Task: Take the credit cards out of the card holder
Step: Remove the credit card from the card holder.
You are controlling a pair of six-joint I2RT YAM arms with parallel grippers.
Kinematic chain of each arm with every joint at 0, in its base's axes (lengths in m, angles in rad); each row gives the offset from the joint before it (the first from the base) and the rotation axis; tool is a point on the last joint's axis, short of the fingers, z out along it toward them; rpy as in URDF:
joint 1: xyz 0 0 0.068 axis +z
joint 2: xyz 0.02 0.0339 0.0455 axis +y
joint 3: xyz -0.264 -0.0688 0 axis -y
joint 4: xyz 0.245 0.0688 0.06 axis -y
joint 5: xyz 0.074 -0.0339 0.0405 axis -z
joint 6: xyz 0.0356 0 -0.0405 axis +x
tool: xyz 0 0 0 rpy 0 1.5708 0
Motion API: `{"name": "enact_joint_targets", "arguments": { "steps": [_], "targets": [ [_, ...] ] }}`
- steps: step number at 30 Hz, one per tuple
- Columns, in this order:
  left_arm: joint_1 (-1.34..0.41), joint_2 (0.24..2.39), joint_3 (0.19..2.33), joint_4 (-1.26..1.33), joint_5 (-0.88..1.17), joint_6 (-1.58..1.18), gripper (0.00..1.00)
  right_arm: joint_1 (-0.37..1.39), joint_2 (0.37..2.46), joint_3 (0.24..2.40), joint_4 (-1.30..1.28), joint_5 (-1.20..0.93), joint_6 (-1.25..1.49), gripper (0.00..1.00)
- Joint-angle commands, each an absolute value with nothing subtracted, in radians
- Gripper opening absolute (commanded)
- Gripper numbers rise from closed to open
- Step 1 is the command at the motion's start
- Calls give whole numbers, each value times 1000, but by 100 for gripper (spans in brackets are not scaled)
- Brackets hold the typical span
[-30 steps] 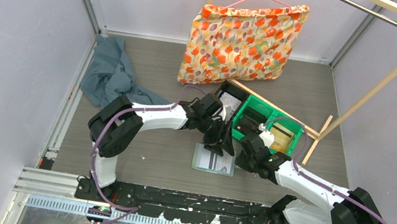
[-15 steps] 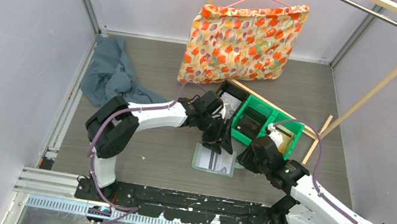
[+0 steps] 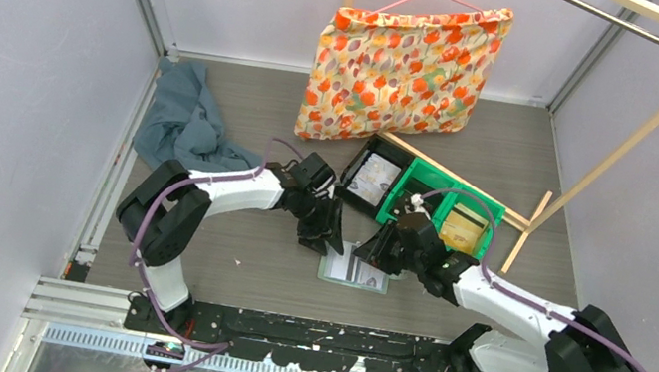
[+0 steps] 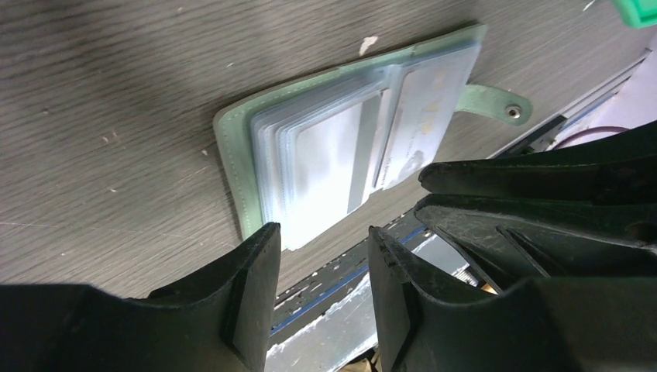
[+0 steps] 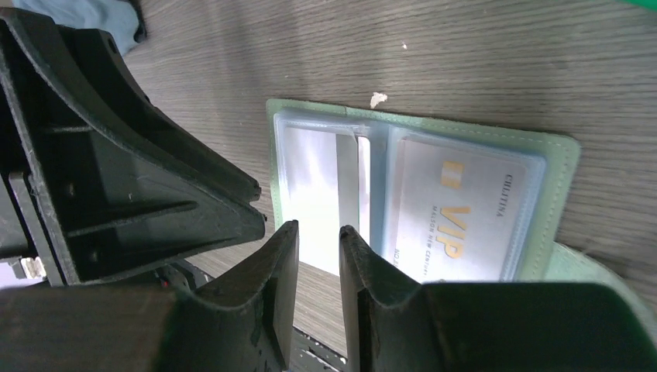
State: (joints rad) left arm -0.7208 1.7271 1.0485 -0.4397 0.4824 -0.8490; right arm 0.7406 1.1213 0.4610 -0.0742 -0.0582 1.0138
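The card holder (image 3: 354, 269) lies opened flat on the grey wood-grain table (image 3: 241, 267), near its front edge and between the 2 arms. Its clear pockets face up and its snap strap (image 4: 496, 105) sticks out to one side. The credit cards (image 5: 457, 221) are still inside. The right wrist view shows 1 pale card printed "VIP" in one pocket and 1 card with a dark stripe (image 5: 346, 182) in the pocket beside it. A small white crumb (image 5: 378, 98) sits on the table just off the holder's edge.

The left gripper (image 4: 321, 263) hangs over one end of the holder with its jaws well apart and nothing between them. The right gripper (image 5: 318, 252) is low over the other side, its jaws parted by only a narrow gap and also empty. Whether either one touches the holder cannot be told.

Farther back are 2 bright green bins (image 3: 448, 211) beside a black tray (image 3: 370, 175). A blue-grey cloth (image 3: 180, 121) lies at the far left, and a floral cushion (image 3: 406, 67) hangs from a wooden rack (image 3: 643, 127).
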Motion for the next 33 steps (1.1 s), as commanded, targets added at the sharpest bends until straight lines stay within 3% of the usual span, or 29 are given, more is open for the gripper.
{"name": "enact_joint_targets", "arguments": {
  "steps": [1,8,22,28,33],
  "targets": [
    [-719,1700,1029,-446,464,-824,47,747,1174,435,72,-88,1048,30],
    [-718,1731,1014,-409,471,-837,38,738,1207,391,113,-78,1080,27],
    [-718,1775,1021,-401,459,-826,34,708,1322,332,225,-109,1076,26],
    [-710,1788,1007,-395,439,-823,21,703,1300,315,249,-117,1078,20],
    [-710,1813,1006,-380,459,-828,2,690,1289,290,296,-137,1089,20]
  ]
}}
